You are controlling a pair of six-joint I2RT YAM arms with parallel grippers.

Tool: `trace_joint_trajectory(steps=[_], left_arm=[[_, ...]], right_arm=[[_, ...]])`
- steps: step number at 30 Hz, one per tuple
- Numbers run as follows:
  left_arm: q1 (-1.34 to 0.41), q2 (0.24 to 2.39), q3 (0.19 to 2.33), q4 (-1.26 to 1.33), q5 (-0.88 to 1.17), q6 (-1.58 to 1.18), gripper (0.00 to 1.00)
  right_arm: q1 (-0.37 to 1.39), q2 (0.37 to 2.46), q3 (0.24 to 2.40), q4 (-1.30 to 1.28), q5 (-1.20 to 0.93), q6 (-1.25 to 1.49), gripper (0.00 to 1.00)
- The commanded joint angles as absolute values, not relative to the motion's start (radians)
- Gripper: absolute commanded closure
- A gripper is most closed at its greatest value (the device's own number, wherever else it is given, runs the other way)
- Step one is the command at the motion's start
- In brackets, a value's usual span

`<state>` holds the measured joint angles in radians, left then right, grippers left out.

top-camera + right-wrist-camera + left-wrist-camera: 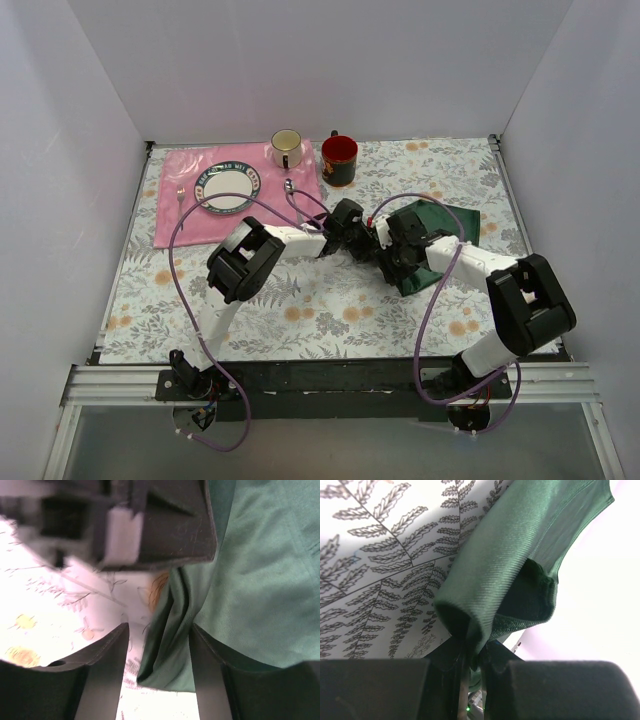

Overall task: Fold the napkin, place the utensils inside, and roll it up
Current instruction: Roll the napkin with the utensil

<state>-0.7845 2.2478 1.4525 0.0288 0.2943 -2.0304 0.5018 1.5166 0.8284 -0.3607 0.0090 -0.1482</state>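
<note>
Floral tablecloth: L hand clenched on napkin; R hand released, straddling edge.

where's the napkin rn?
Top view: napkin is right of centre on the table, near-right of the red mug; left claw pinches a fold.

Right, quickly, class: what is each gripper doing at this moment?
Left gripper: closed, holding a fold of the napkin.
Right gripper: open, napkin edge between its fingers.

We see a pink placemat upper left, a patterned plate on it, a small silver fork left of it, a cream mug, a red mug beside it, a floral tabletop
</note>
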Motion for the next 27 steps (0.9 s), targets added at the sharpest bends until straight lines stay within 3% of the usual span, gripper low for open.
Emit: trace_joint_trajectory(steps=[1, 6, 15, 18, 22, 23, 27], left_arm=[[-0.781, 2.241, 1.419, -0.152, 0.261, -2.175, 1.00], [-0.779, 2.237, 1.411, -0.156, 0.267, -2.177, 1.00], [-0.778, 2.241, 1.425, -0.156, 0.273, -2.172, 1.00], [-0.776, 2.237, 1.451, -0.193, 0.258, -2.114, 1.00], [-0.759, 2.226, 1.494, -0.248, 0.238, -2.010, 0.77], [-0.753, 2.218, 1.490, -0.247, 0.241, -1.988, 0.67], [-0.727, 2.195, 1.476, -0.261, 0.285, -1.912, 0.54]], right_arm=[[0.511, 1.583, 0.828, -0.304, 0.067, -0.129, 0.46], [0.512, 1.621, 0.824, -0.314, 0.090, -0.118, 0.58], [0.515, 1.618, 0.798, -0.311, 0.107, -0.098, 0.96], [0.514, 1.623, 0.821, -0.313, 0.058, -0.098, 0.99], [0.496, 1.628, 0.833, -0.296, -0.061, -0.089, 0.99], [0.479, 1.628, 0.831, -0.282, -0.119, -0.080, 0.99], [0.453, 1.646, 0.831, -0.264, -0.221, -0.064, 0.99]])
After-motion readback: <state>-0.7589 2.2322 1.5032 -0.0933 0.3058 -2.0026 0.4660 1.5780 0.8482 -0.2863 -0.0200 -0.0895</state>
